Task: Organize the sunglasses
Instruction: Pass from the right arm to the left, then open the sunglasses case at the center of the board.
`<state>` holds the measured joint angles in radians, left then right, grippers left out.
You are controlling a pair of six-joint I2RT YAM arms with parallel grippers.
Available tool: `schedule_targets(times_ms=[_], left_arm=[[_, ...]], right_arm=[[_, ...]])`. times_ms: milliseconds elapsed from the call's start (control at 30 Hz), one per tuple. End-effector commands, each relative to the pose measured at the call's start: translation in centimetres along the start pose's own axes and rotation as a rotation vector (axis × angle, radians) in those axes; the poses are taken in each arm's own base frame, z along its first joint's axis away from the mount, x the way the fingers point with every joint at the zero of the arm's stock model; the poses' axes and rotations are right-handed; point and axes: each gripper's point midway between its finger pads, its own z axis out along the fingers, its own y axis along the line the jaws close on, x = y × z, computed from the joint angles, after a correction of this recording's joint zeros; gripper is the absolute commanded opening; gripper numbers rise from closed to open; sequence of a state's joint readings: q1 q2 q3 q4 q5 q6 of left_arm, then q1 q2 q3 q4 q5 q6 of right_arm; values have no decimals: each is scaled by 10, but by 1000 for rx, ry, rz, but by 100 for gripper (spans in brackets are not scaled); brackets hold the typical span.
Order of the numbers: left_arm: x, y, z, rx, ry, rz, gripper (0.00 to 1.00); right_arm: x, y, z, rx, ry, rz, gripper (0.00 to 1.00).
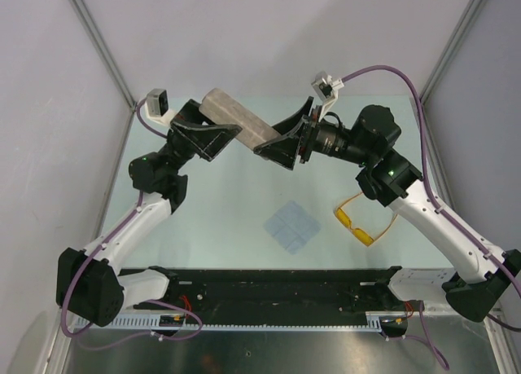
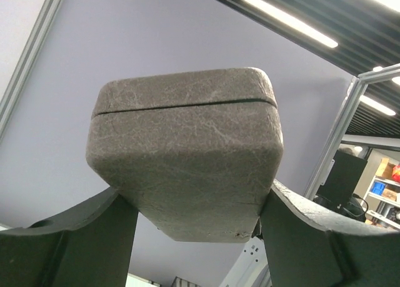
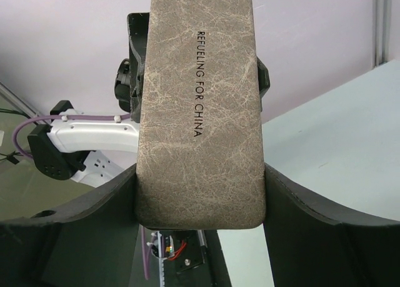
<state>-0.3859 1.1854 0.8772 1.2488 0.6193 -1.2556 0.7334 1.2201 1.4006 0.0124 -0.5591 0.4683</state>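
Case (image 1: 236,117) work comes first, I reckon. The grey-beige case is up in the air, past the cloth (image 1: 291,226) on the side away from the arm bases, and bridged between both hands. Left hand (image 1: 213,128) is clamped on one end: the left wrist cam shows its fingers (image 2: 75,237) pressing both flanks w/ no gap. Right hand (image 1: 286,136) is clamped on the other end, fingers (image 3: 325,237) tight on both long edges, printed face toward its cam. The lid seam shows as a thin dark line in the left wrist view, so the case is shut. The left fingers sit on the thicker half, clear of that seam.

Sunglasses (image 1: 356,227) lie on the surface (image 1: 228,195) near the cloth, on its right-arm side, not touching it. Temples look unfolded. Neither hand is on them.

My read: the step in hand is opening the case. It's early in the task, nothing packed yet. Next move needs the left hand to pin the base half while the right regrips onto the lid half & hinges it up. I can't tell where the right grip sits vs the seam. After that: put the open case down beside the cloth, then fold & lift the glasses.
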Motion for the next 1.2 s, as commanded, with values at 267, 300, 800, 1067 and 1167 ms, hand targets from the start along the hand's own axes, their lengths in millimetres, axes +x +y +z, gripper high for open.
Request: schedule_targets(times_ms=[267,300,800,1067,1167], left_arm=[[44,-19,-24,82,234,58,24],[46,-19,-27,79,241,56,25],[61,-19,-36,63,342,46,24],[73,-43,-47,162,469,122,20],[74,-55,-51,211,504,178,20]], right_arm=[[-5,8,-25,-81,104,-235,99],[4,6,-24,-87,139,-234,100],[54,1,-2,-91,298,-175,100],[66,-6,-2,-139,354,-96,91],[71,-6,-4,-151,374,-90,77]])
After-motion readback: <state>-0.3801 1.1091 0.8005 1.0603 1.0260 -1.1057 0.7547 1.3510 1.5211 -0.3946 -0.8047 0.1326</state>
